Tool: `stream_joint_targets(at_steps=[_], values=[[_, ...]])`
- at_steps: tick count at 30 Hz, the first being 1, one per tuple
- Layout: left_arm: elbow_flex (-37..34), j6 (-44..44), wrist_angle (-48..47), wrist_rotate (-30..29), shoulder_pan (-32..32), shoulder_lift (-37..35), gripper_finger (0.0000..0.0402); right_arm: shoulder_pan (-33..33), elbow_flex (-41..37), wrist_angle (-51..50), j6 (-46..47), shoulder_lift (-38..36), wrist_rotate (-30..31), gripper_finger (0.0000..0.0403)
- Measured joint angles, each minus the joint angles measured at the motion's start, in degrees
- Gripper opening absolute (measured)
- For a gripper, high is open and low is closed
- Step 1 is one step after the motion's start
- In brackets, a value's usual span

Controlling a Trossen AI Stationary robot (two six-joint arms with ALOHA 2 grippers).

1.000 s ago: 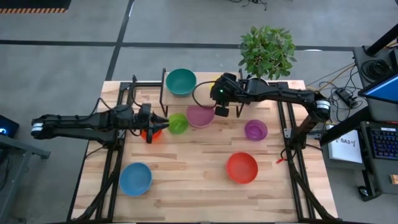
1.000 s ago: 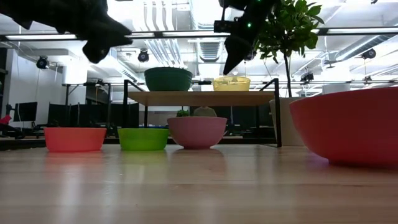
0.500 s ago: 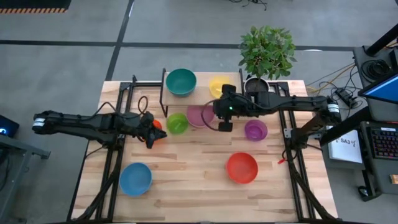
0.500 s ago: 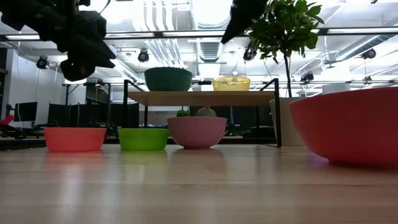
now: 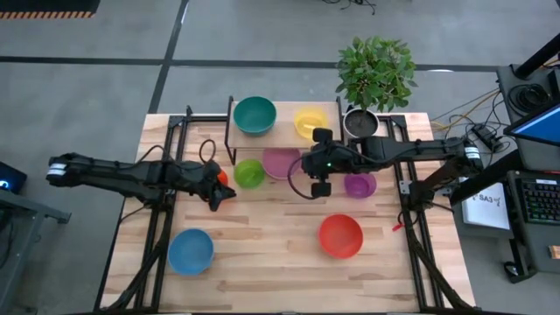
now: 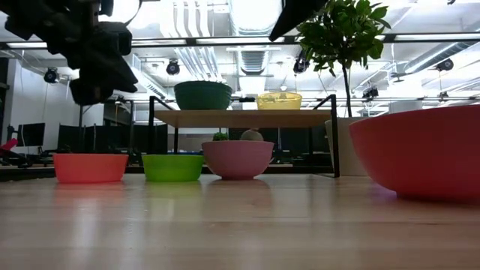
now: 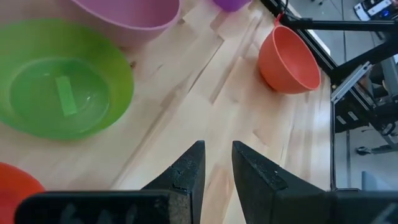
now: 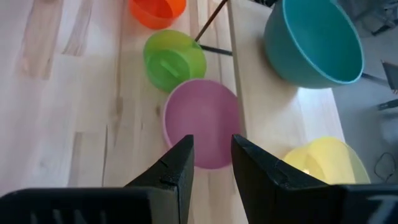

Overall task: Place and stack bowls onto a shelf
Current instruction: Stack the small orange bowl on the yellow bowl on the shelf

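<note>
On the shelf (image 5: pixel 284 122) stand the teal bowl (image 5: pixel 255 115) and the yellow bowl (image 5: pixel 311 122). The orange bowl (image 5: pixel 224 178), lime green bowl (image 5: pixel 249 172), pink bowl (image 5: pixel 282 162), purple bowl (image 5: pixel 359 184), red bowl (image 5: pixel 339 235) and blue bowl (image 5: pixel 190 251) rest on the tabletop. My right gripper (image 8: pixel 210 142) hovers narrowly open over the pink bowl's (image 8: pixel 200 121) right rim, in front of the shelf. My left gripper (image 7: pixel 216 149) hangs narrowly open beside the orange bowl, short of the lime green bowl (image 7: pixel 62 87). Neither holds anything.
A potted plant (image 5: pixel 376 74) stands at the table's far right corner, beside the shelf. Black frame rails (image 5: pixel 157 236) run along the table's left and right sides. Bare wood lies between the blue and red bowls.
My right gripper has drawn back from above the shelf beside the yellow bowl toward the near edge, to over the pink bowl's right rim. The yellow bowl stays on the shelf. My left gripper has drifted slightly toward the near edge beside the orange bowl.
</note>
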Motion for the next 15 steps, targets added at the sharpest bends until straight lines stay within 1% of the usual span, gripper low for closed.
stream_joint_targets(at_steps=[5, 9, 12, 15], values=[[0.0, -3.08, -0.14, 0.13, 0.0, 1.88, 0.0063, 0.02, -1.02, -1.58, 2.09, 0.0, 0.0, 0.0093], [0.24, -6.11, -0.61, 2.58, -0.2, 3.61, 0.0063, 0.41, -3.41, -1.7, 3.56, -0.02, -0.1, 0.0093], [2.82, -7.22, -3.16, 3.3, -1.54, 5.51, 0.0063, 1.05, -5.39, -1.61, 4.88, -0.33, -0.24, 0.0093], [6.68, -7.25, -7.88, 3.33, -3.04, 7.74, 0.0063, 1.75, -7.6, -1.25, 5.97, -0.75, -0.24, 0.0093]])
